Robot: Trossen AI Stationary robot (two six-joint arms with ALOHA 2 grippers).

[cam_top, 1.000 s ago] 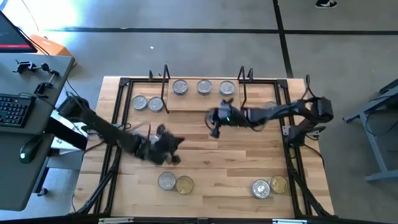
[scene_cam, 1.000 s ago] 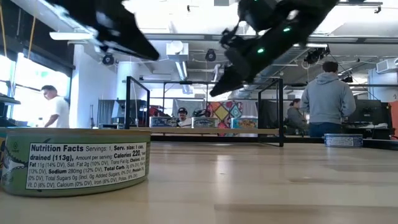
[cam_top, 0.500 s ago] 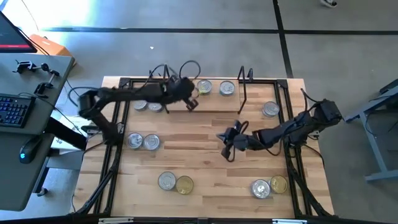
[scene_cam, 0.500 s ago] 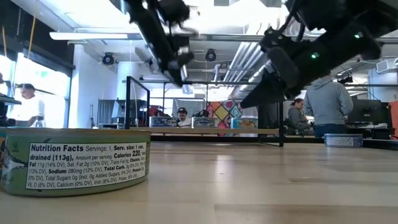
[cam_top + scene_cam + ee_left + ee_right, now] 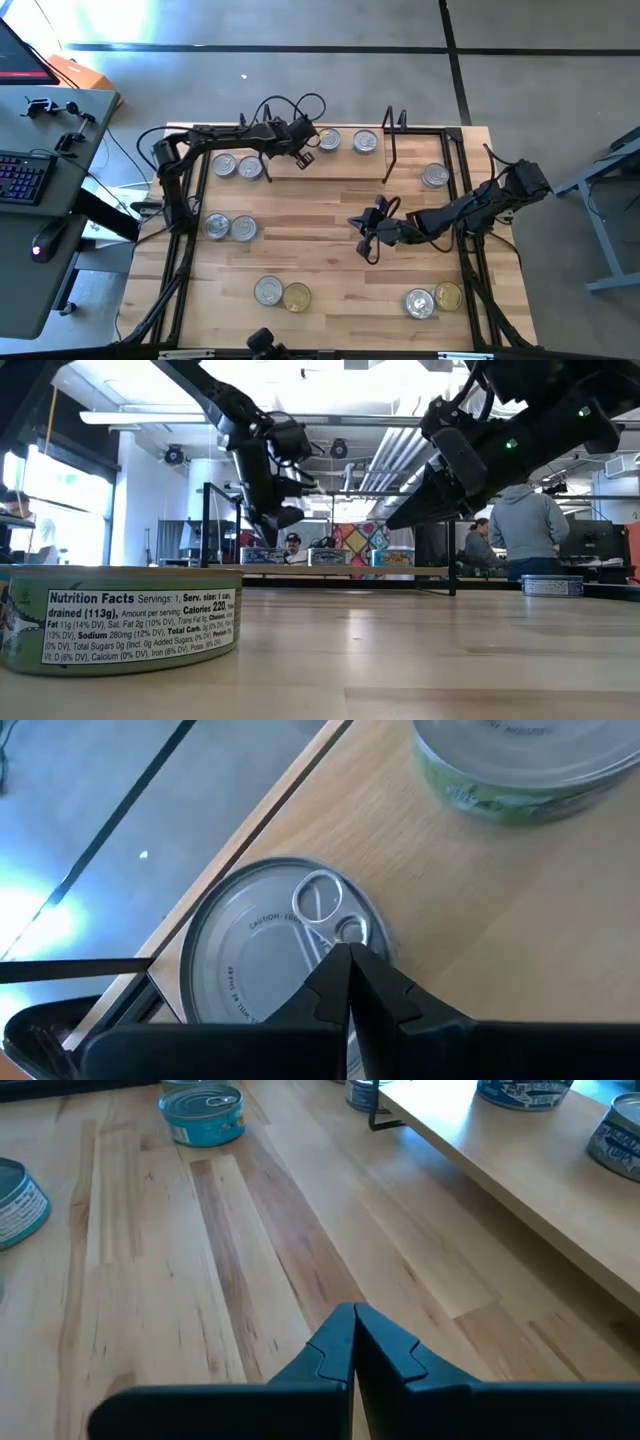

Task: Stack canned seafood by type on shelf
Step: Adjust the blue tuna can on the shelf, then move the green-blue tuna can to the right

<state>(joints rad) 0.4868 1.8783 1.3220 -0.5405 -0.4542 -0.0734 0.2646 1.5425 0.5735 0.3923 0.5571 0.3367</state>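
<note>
The left tool (image 5: 303, 158) is positioned over the low rectangular light-wood shelf with black wire frames (image 5: 330, 166), at its left end near the rear edge of the pale plank worktop (image 5: 320, 250). Its fingers are pressed together and nothing is gripped. In the left wrist view the closed fingertips (image 5: 345, 965) are seen just above a silver-lidded round flat tin with a pull ring (image 5: 270, 955), which stands on the shelf board close to its edge; whether contact is made cannot be determined. A second tin with a green label (image 5: 520, 765) stands on the board further along.

The right tool (image 5: 366, 232) is held above the bare middle of the worktop, in front of the shelf. Its fingers are likewise fully closed and empty, as is confirmed in the right wrist view (image 5: 355, 1342).

One further silver-lidded tin is seen on the shelf. Two silver tins (image 5: 237, 166) stand on the worktop just left of the shelf's left frame, and one (image 5: 435, 176) to the right of the right frame. Another silver pair (image 5: 229, 228) is placed at the left of the worktop. Near the front edge, a silver tin and a gold-lidded tin (image 5: 283, 294) are set touching, and a similar silver-and-gold pair (image 5: 433, 299) is set at the front right.

Persons (image 5: 527, 525) are visible in the room behind the worktop in the low view.
</note>
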